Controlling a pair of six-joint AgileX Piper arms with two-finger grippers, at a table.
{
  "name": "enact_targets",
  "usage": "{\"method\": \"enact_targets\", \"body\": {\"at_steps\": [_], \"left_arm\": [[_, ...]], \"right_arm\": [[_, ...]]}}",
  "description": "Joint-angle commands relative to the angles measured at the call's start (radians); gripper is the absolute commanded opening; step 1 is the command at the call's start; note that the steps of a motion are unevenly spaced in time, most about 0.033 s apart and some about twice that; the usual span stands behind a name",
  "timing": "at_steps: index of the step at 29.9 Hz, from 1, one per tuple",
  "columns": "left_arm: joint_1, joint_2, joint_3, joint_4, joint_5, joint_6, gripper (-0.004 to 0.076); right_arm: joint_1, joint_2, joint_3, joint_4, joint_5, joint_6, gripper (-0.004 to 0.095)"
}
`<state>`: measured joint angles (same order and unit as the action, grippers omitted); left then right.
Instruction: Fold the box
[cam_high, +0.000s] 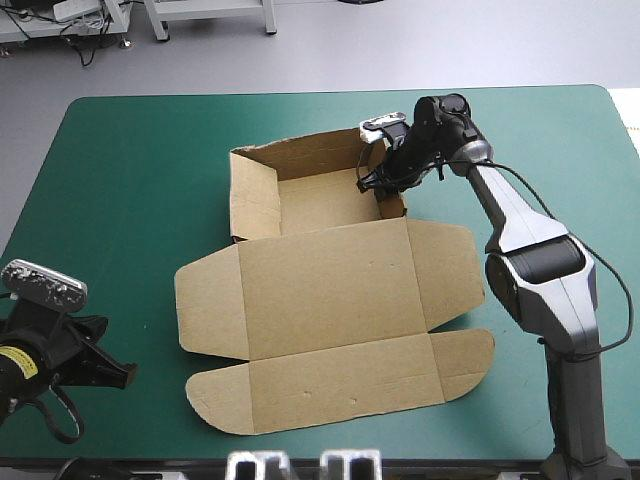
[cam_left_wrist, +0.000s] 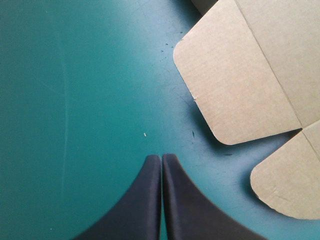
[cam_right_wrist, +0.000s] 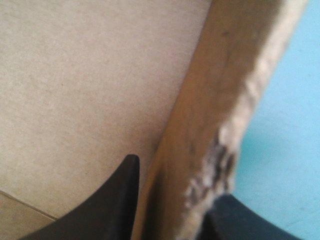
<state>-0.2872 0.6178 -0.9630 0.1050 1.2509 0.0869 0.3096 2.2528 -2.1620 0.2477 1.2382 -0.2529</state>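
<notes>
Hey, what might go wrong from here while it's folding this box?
1. The right gripper grips the right wall of the box. The wall's top edge looks frayed, so a hard pull may tear or crease it.
2. The left gripper is shut over the bare teal-green cover, apart from the box. Nothing steadies the flat lid, so the whole box may slide.

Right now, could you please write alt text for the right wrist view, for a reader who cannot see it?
The right gripper is clamped on a raised wall of the brown box, the board filling the gap between its black fingers. One finger is on the inner side over plain board, the other outside, above the teal-green cover.
</notes>
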Motion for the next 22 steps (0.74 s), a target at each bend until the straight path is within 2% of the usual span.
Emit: {"method": "enact_targets", "body": {"at_steps": [1, 7, 11, 18, 22], "left_arm": [[0.000, 0.002, -0.023, 0.005, 0.044, -0.008, -0.0003], [0.000, 0.002, -0.023, 0.001, 0.044, -0.008, -0.0003], [0.000, 0.002, -0.023, 0.001, 0.044, -0.008, -0.0003], [0.000, 0.002, -0.023, 0.001, 0.044, -0.008, -0.0003], [0.000, 0.002, -0.023, 0.001, 0.039, -0.008, -0.0003]], "right_arm": [[-0.009, -0.064, -0.038, -0.010, 0.006, -0.041, -0.0022], [-0.078, -0.066, -0.129, -0.053, 0.015, -0.045, -0.0024], [-0.185, -0.067, -0.223, -0.070, 0.015, -0.051, -0.0024], [-0.475, -0.068, -0.282, -0.086, 0.017, -0.035, -0.0024], [-0.597, -0.068, -0.282, -0.107, 0.017, -0.037, -0.0024]]}}
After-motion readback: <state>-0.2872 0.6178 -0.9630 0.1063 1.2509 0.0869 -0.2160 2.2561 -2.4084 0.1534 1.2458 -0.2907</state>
